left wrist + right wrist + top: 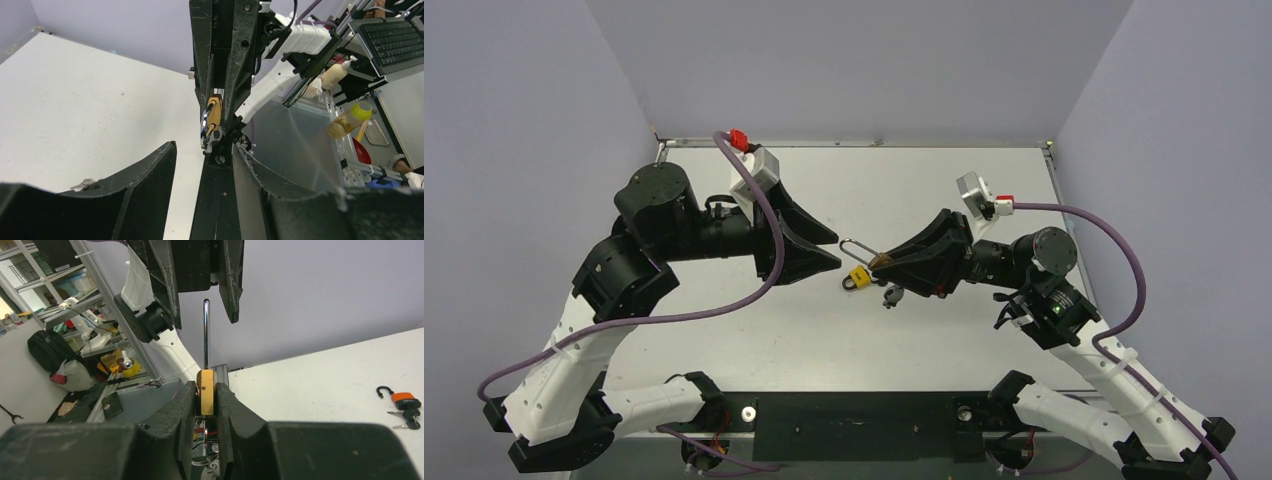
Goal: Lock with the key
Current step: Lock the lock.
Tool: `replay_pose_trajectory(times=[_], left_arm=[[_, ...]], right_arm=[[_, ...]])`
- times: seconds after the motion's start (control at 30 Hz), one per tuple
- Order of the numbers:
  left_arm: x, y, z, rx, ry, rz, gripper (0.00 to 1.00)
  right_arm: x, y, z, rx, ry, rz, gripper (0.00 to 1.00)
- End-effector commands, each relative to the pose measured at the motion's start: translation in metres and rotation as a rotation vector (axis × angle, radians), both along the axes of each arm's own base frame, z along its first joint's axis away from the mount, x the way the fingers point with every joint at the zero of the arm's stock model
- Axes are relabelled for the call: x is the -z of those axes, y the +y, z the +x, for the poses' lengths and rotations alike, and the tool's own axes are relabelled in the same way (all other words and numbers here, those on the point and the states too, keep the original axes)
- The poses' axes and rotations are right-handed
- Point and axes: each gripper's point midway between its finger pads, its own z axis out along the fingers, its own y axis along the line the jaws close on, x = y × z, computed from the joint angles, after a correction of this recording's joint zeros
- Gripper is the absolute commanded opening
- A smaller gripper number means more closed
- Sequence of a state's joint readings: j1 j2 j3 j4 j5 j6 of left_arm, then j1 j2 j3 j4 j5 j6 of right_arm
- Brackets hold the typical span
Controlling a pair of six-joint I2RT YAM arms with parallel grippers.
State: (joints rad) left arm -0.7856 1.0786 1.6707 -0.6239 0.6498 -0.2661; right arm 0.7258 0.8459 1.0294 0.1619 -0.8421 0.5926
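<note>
A brass padlock (205, 390) is clamped between my right gripper's (205, 399) fingers, body upright and seen edge-on. Its steel shackle (205, 332) sticks out towards my left gripper (832, 249). From above, the padlock (857, 277) hangs in mid-air between the two arms, above the table. A key ring with keys (891, 295) dangles under the padlock's body, one key apparently in the lock. My left gripper (206, 146) is open with nothing between its fingers. Its two fingers (231, 275) stand on either side of the shackle's tip without touching it.
An orange padlock (406, 400) with its own keys (407, 417) lies on the white table (754, 340) in the right wrist view. Grey walls enclose the table on three sides. Shelving and clutter stand beyond the table's edge.
</note>
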Motion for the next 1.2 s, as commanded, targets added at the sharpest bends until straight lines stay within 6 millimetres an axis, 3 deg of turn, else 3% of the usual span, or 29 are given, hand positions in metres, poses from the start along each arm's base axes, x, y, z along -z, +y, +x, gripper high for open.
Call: replay_pose_trajectory(times=[0.0,0.37,0.8,1.17], left_arm=[[0.012,0.0,-0.003,0.038,-0.031,0.046,0.43],[0.023,-0.007,0.006,0.045,-0.032,0.095,0.4],[0.027,-0.01,0.007,0.056,-0.028,0.105,0.25],[0.035,-0.011,-0.003,0.115,-0.002,0.119,0.01]], right_arm=[[-0.003,-0.003,-0.01,-0.031,-0.014,-0.009,0.0],[0.009,-0.001,-0.007,-0.018,0.004,-0.057,0.0],[0.022,-0.002,-0.005,-0.002,0.007,-0.103,0.0],[0.02,-0.004,-0.005,0.011,0.0,-0.102,0.0]])
